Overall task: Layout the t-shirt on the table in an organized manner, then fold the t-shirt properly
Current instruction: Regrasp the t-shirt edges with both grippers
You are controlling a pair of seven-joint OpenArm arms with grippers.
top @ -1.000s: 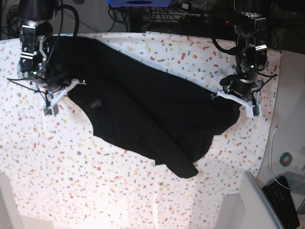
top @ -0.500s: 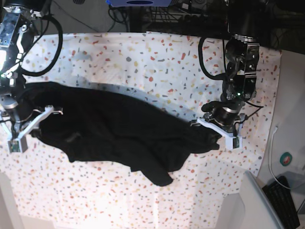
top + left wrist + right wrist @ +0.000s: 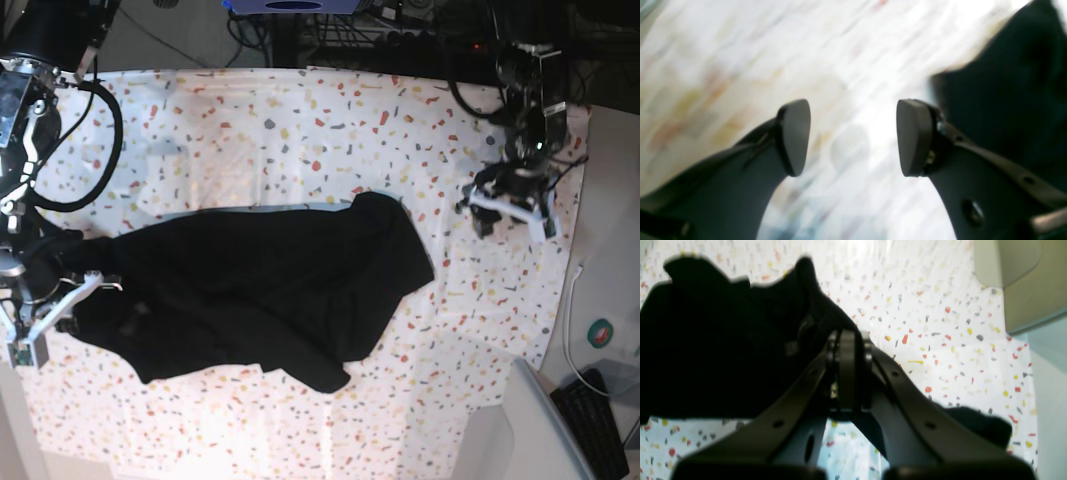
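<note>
Base view, t-shirt [image 3: 260, 290] pinched by right end effector [image 3: 40, 320], apart from left end effector [image 3: 512, 212]

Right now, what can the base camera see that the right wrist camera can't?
Only the base view shows the left hand, open and holding nothing, away from the t-shirt, plus the shirt's whole crumpled shape. Only the right wrist view shows up close the right hand shut on the black fabric. Both show the t-shirt and the speckled table.
</note>
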